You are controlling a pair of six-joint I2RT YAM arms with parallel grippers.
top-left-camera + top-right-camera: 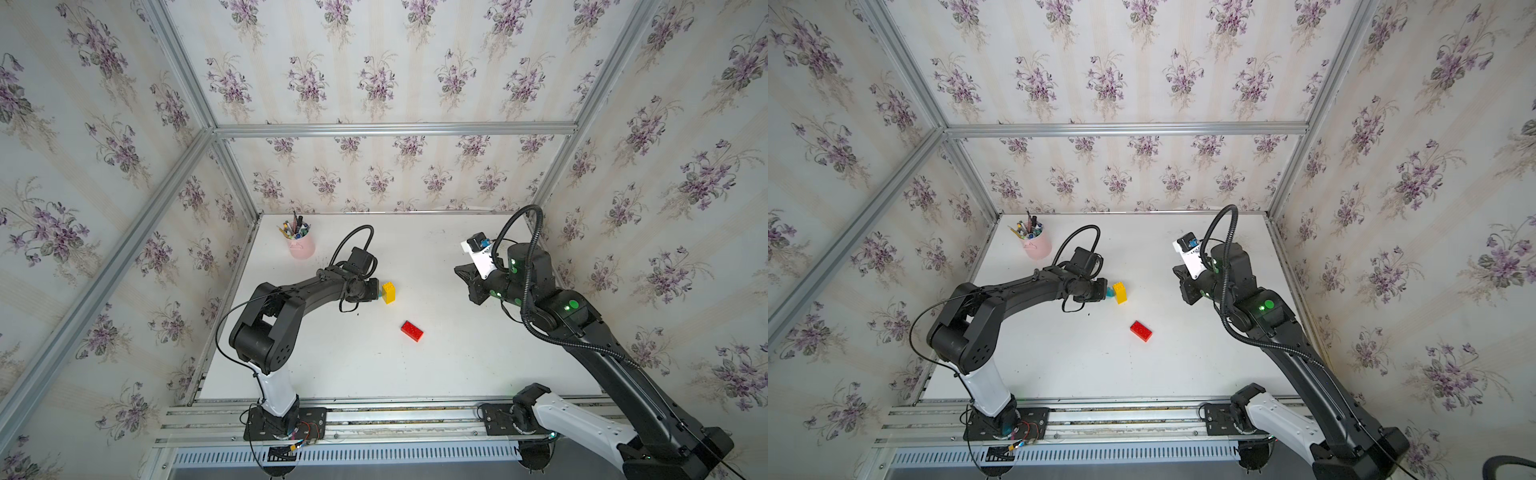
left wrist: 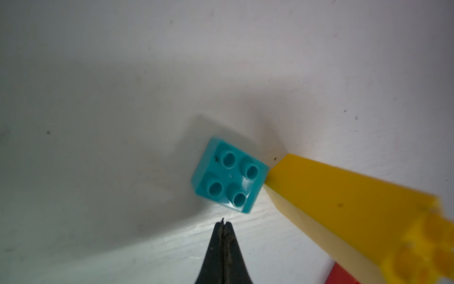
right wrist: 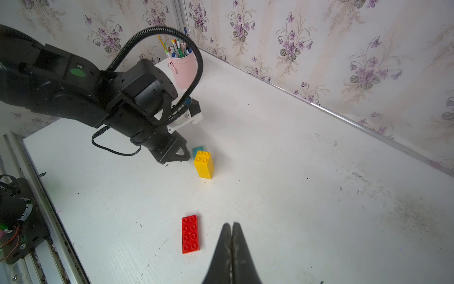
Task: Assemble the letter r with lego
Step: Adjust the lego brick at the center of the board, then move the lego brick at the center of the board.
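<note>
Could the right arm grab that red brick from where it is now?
Probably yes: the red brick lies alone on the table, nothing beside it. The right claw is shut, so it must open first.

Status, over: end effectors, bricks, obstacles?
Left end effector shut, empty, by teal brick. Right end effector shut, empty. Yellow stack beside teal; red brick apart. Pen cup far off.

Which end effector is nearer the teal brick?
Left. The left end effector hangs shut close beside the teal brick; the right end effector is far across the table.
</note>
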